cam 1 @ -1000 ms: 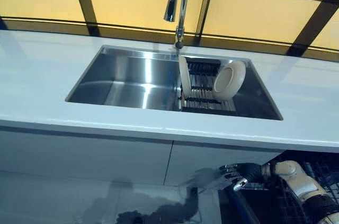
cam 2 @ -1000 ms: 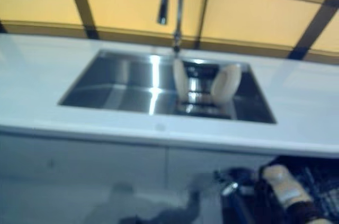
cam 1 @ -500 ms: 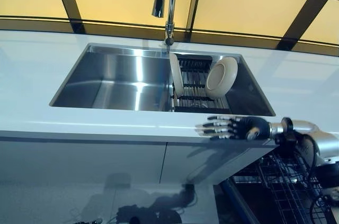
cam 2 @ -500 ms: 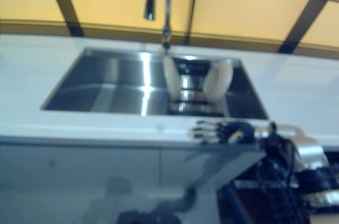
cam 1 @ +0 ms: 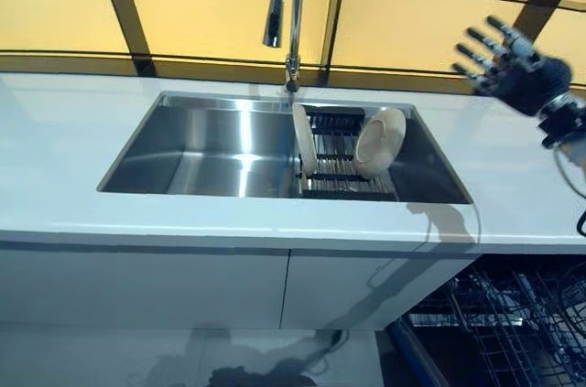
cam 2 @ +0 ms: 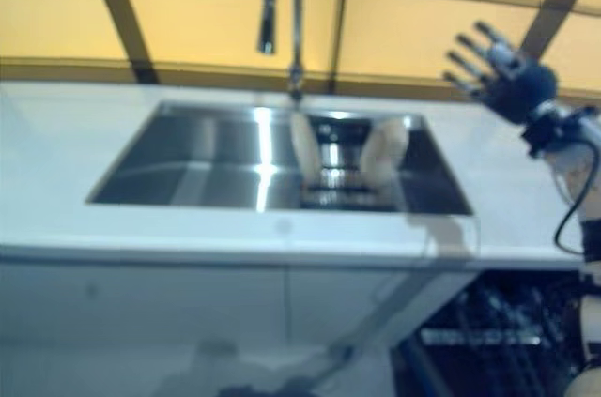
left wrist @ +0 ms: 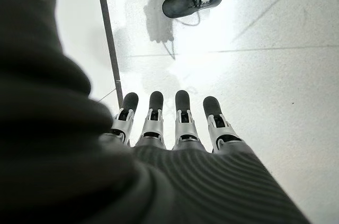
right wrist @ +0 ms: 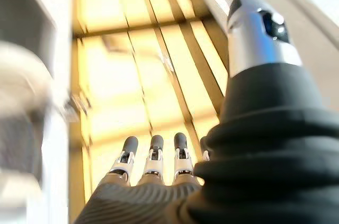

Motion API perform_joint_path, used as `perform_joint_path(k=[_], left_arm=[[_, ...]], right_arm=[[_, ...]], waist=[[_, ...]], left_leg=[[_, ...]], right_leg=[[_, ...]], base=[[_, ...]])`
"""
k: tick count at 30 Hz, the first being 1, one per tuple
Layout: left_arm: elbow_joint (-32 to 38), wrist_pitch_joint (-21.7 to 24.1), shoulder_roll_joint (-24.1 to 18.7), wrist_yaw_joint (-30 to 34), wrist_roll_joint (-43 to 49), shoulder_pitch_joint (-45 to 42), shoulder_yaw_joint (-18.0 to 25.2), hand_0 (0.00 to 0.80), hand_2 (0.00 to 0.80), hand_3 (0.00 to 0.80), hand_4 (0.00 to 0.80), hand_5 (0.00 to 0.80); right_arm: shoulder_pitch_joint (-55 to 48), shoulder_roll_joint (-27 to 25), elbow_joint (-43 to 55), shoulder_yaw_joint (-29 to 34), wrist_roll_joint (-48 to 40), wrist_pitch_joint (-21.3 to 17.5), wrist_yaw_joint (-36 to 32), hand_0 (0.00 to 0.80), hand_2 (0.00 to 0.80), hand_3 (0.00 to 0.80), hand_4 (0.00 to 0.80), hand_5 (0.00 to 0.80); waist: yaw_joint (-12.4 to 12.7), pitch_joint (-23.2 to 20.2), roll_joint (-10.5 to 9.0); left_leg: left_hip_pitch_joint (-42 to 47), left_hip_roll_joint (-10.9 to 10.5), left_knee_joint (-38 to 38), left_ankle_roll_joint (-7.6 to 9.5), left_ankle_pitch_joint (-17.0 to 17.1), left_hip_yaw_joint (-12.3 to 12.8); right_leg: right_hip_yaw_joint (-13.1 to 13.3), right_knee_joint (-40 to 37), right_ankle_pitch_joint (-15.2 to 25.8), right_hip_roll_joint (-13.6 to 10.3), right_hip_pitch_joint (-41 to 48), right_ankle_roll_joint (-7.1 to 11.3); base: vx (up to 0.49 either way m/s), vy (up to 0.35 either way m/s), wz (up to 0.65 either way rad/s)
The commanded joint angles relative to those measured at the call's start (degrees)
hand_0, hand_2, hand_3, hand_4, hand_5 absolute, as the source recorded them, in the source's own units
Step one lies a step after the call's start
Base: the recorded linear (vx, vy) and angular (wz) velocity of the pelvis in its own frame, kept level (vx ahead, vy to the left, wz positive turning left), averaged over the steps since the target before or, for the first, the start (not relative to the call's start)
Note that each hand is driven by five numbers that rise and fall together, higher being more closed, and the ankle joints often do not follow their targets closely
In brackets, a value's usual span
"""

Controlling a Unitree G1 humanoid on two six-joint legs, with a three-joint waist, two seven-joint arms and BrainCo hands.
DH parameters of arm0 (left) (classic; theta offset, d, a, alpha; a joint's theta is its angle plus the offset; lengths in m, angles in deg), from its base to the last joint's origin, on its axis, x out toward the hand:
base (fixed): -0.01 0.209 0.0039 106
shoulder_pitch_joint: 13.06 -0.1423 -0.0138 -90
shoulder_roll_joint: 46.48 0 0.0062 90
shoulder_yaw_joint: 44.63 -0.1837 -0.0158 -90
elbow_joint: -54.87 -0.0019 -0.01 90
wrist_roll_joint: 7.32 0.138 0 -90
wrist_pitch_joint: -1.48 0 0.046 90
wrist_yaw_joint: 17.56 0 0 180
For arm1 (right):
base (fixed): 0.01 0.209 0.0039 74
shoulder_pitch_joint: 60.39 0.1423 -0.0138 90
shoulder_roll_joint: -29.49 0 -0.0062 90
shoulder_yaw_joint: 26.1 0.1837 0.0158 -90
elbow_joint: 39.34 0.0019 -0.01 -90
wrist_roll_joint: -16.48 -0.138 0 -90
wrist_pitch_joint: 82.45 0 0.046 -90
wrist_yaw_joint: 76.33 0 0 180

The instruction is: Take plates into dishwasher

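Two cream plates stand on edge in a dark rack (cam 1: 341,154) in the right part of the steel sink (cam 1: 211,145): one thin, edge-on (cam 1: 304,138), the other tilted and facing me (cam 1: 379,142). My right hand (cam 1: 509,65) is open and empty, raised high above the counter to the right of the sink, fingers spread; it also shows in the right wrist view (right wrist: 153,168). My left hand (left wrist: 169,128) is open and empty, hanging over the floor, seen only in the left wrist view. The open dishwasher's wire rack (cam 1: 513,314) is at the lower right.
A tall chrome tap (cam 1: 291,12) rises behind the sink's middle. The white counter (cam 1: 73,186) runs across the view, with white cabinet fronts (cam 1: 183,286) below. Yellow wall panels with dark strips stand behind.
My right hand has risen from the counter's front edge, near the dishwasher, to high above the counter at the right of the sink. The camera has shifted a little. The plates have not moved.
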Motion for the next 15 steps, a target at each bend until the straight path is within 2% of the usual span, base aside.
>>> perform_joint_path(k=[1, 3, 6, 10, 15], left_arm=[[-4.3, 0.0, -1.5, -1.1, -2.3, 2.4, -3.2, 0.000, 0.000, 0.000, 0.000, 0.000], [-4.9, 0.0, -1.2, -1.3, -2.7, 2.0, -3.4, 0.000, 0.000, 0.000, 0.000, 0.000], [-5.4, -0.2, -0.8, -1.4, -2.9, 1.1, -3.7, 0.000, 0.000, 0.000, 0.000, 0.000], [-5.6, 0.0, -0.5, -1.7, -2.1, -0.4, -3.4, 0.000, 0.000, 0.000, 0.000, 0.000], [-5.1, 1.2, -0.4, -1.8, -1.2, -1.6, -3.5, 0.000, 0.000, 0.000, 0.000, 0.000]], right_arm=[[10.9, -2.0, -3.0, -3.7, 0.2, -6.9, 8.7, 0.000, 0.000, 0.000, 0.000, 0.000], [14.8, -2.8, -3.5, -7.1, 3.3, -8.2, 12.4, 0.000, 0.000, 0.000, 0.000, 0.000], [18.0, -3.5, -5.1, -10.1, 5.9, -7.2, 15.8, 0.000, 0.000, 0.000, 0.000, 0.000], [21.2, -3.6, -6.5, -14.1, 9.7, 0.0, 16.8, 0.000, 0.000, 0.000, 0.000, 0.000], [22.8, -2.7, -6.2, -16.8, 13.3, 3.7, 16.0, 0.000, 0.000, 0.000, 0.000, 0.000]], waist=[[2.2, -1.3, -1.80], [2.7, -1.2, -2.05], [3.2, -1.0, -2.28], [3.9, -0.6, -2.56], [4.6, 0.8, -2.44]], left_leg=[[1.1, 1.1, 1.5, 0.55, -4.7, 0.8], [0.9, 1.0, 1.1, 0.30, -4.1, 0.6], [0.6, 0.8, 0.6, -0.08, -3.6, 0.6], [-0.7, 0.7, 0.0, -0.53, -2.6, 0.2], [-2.4, 0.5, -0.1, -0.76, -2.0, -0.3]], right_leg=[[-0.7, 4.3, -2.5, -1.5, -1.6, 1.77], [-1.0, 3.1, -1.8, -1.3, -1.3, 1.70], [-1.3, 1.4, -0.8, -1.1, -1.1, 1.81], [-1.6, 0.2, 0.3, -1.1, -1.6, 2.09], [-2.2, -0.2, 0.9, -1.5, -2.8, 2.38]], base=[[0.063, 0.000, 0.00], [0.104, -0.006, 0.00], [0.110, -0.018, 0.02], [0.089, -0.021, 0.04], [0.037, -0.010, 0.03]])
